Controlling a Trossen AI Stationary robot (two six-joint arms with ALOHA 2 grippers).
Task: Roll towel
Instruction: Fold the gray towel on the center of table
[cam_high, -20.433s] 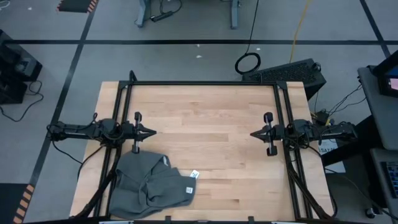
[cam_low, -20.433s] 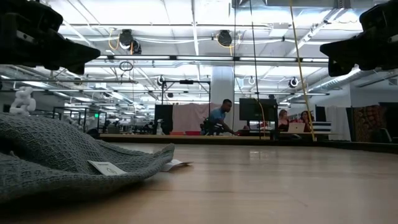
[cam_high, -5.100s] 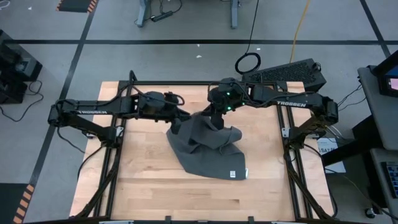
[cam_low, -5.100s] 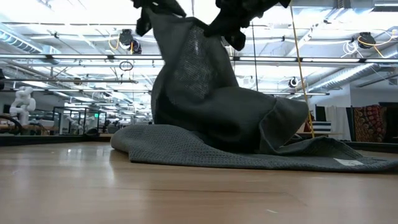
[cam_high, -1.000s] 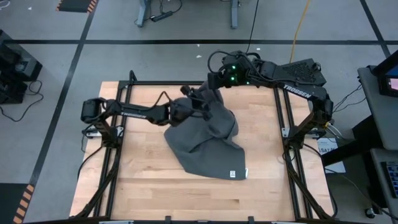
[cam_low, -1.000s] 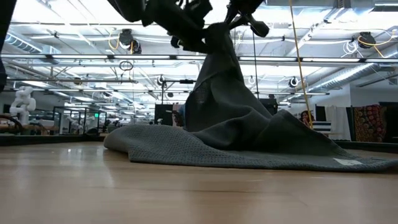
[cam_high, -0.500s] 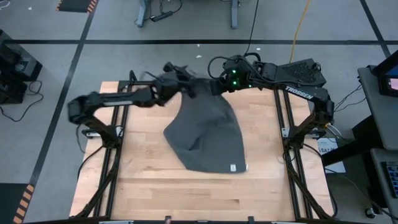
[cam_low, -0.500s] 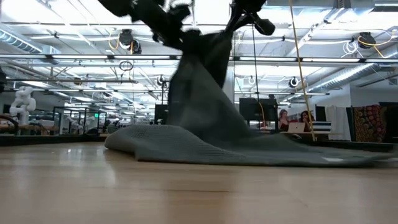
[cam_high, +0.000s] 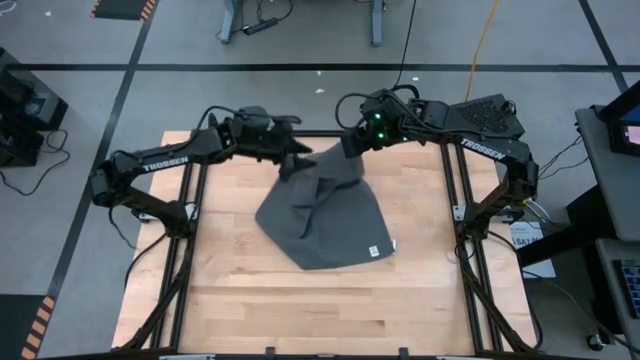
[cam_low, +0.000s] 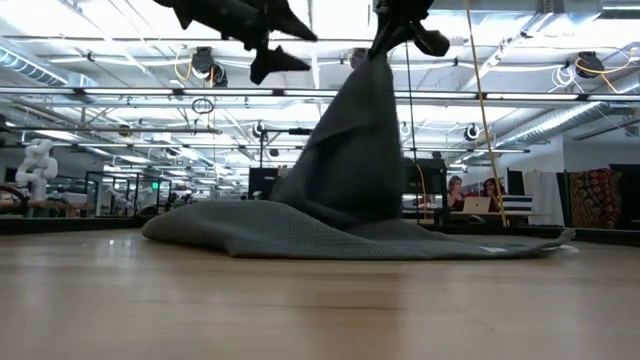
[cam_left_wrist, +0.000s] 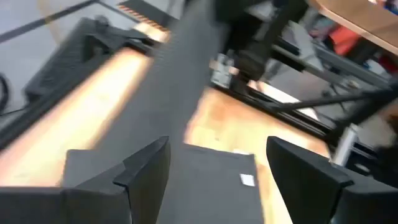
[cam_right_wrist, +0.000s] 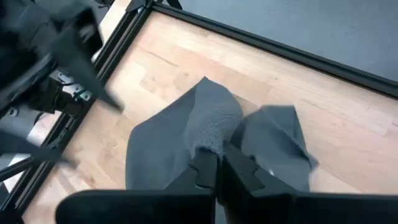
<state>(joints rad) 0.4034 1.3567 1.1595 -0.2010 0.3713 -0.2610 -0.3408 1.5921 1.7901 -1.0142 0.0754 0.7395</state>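
Towel (cam_high: 325, 215): dark grey, mid-table, near part flat, white tag (cam_high: 371, 250) at near right corner; far corner lifted into a peak
Right gripper (cam_high: 347, 146): fingers pinched on raised towel corner, above far table (cam_high: 240, 300) edge
Left gripper (cam_high: 298, 160): fingers apart, holding nothing, just beside towel's far edge

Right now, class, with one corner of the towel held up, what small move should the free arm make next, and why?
Probably the left gripper, open and empty beside the raised fold, should reach in and pinch the towel's far edge. Only the right gripper holds it, shut on one corner, so the cloth hangs in a peak and lies crumpled, not flat enough to roll.
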